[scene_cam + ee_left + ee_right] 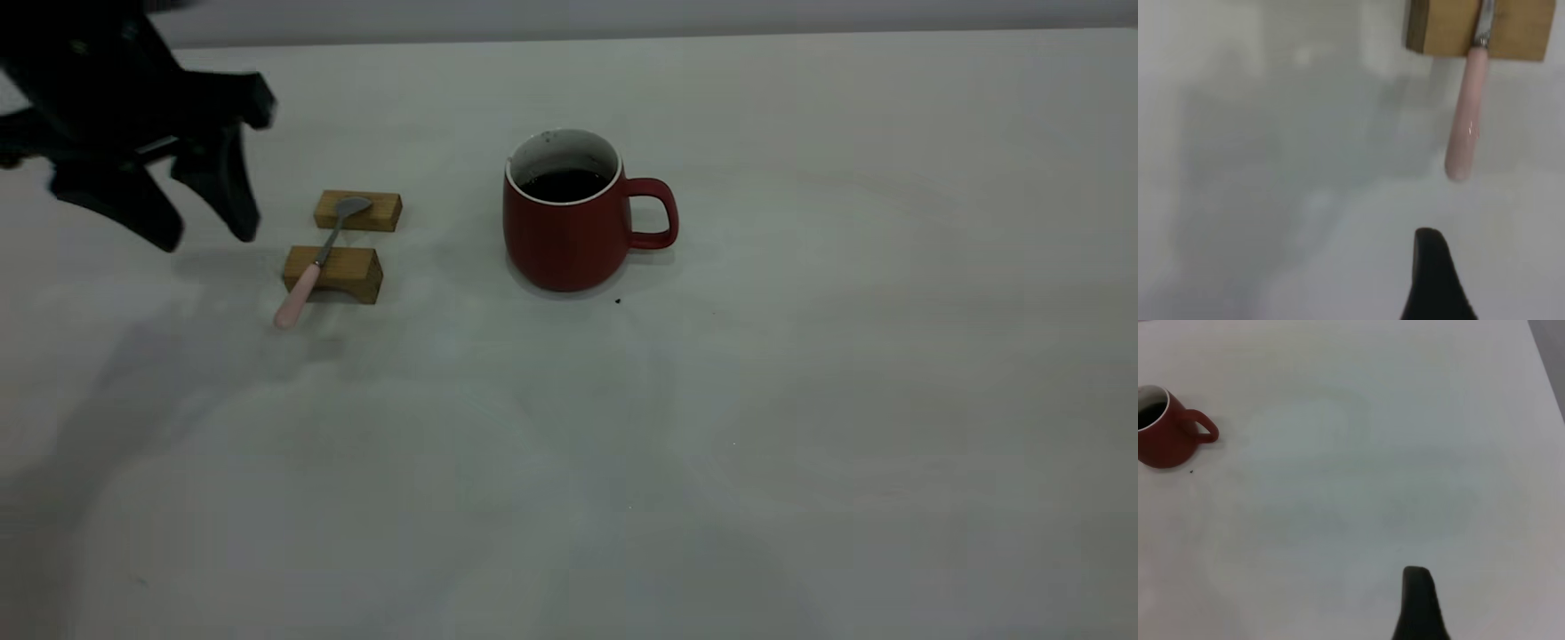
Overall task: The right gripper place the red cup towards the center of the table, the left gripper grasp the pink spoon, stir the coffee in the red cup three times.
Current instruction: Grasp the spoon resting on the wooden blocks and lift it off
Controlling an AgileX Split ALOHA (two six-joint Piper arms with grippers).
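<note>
The red cup [569, 227] stands near the middle of the table [800, 400], handle to the right, with dark coffee [564, 184] inside. The pink spoon [307, 276] lies across two wooden blocks, its pink handle [1466, 130] jutting past the nearer block [336, 273]. My left gripper [206, 233] hovers open just left of the spoon, holding nothing. One left finger [1435, 280] shows in the left wrist view, short of the handle tip. My right gripper is outside the exterior view. Its single visible finger [1417, 603] stands alone, far from the cup [1161, 433].
The farther wooden block [360, 212] carries the spoon's grey bowl. A small dark speck [617, 301] lies on the table by the cup's base. The table's far edge runs along the top of the exterior view.
</note>
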